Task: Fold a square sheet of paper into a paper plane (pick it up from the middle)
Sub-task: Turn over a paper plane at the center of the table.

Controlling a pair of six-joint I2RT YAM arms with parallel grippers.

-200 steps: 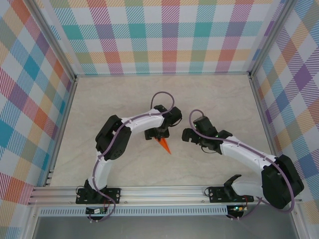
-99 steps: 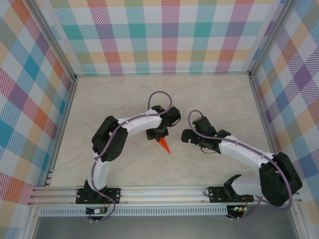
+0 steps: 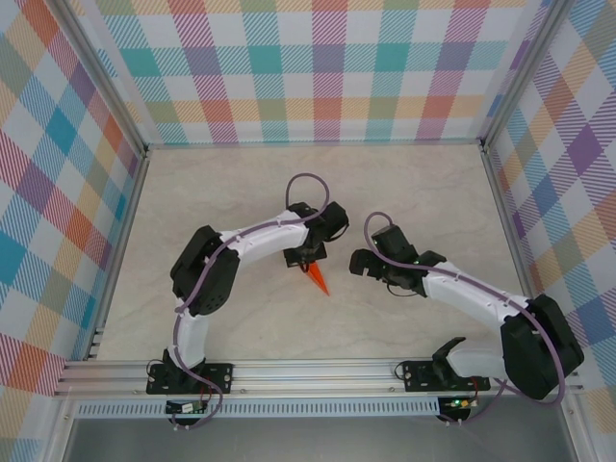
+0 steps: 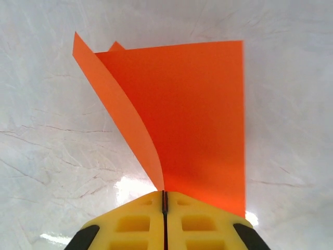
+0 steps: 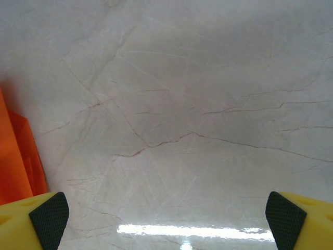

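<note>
Progress: the sheet is already a narrow orange dart, so I judge the folding mostly done. A last crease or setting the wings may remain.

Left arm: bent in from the near edge to the middle of the desk (image 3: 404,192), wrist tipped down. My left gripper (image 4: 164,195) is clenched, jaws together, pinching the paper plane (image 4: 192,114) at a folded edge; one flap curls up leftward. From above, the plane tapers toward the near edge.

Right arm: my right gripper (image 5: 166,219) hovers just right of the plane, spread wide, holding nothing.
</note>
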